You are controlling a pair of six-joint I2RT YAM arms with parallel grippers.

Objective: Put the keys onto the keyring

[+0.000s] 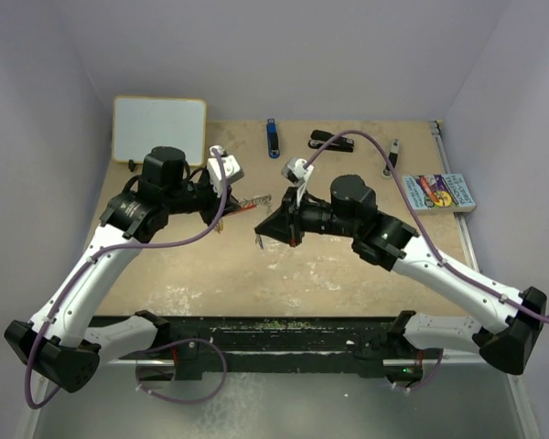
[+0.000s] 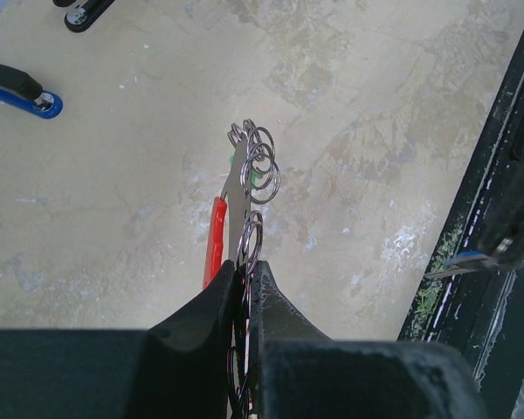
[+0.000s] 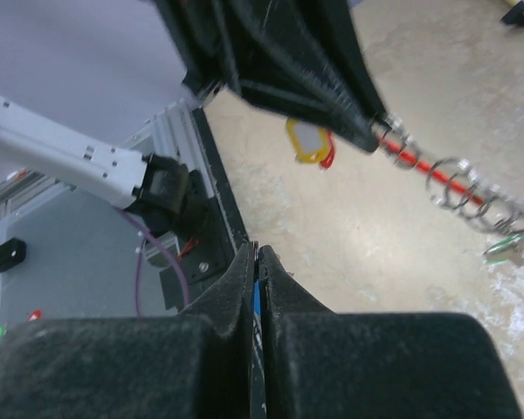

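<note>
My left gripper [image 1: 225, 214] [image 2: 247, 272] is shut on the keyring's silvery rings [image 2: 256, 166] and holds them above the table. The keyring's red clip [image 2: 214, 240] [image 1: 248, 208] sticks out past the fingertips, and a green-tagged key [image 2: 256, 179] hangs among the rings. In the right wrist view the red clip [image 3: 409, 158], the rings [image 3: 454, 188], the green tag [image 3: 506, 248] and a yellow tag [image 3: 305, 140] show under the left fingers. My right gripper [image 1: 260, 235] [image 3: 257, 253] is shut on a blue-tagged key [image 3: 257, 298], just a sliver of blue between the pads, a little in front of the keyring.
A whiteboard [image 1: 160, 128] stands at the back left. A blue-and-black stapler [image 1: 272, 137] [image 2: 17, 87], a black stapler [image 1: 332, 142] [image 2: 87, 10] and a small tool [image 1: 393, 154] lie along the back. A colourful book [image 1: 439, 192] lies at the right edge.
</note>
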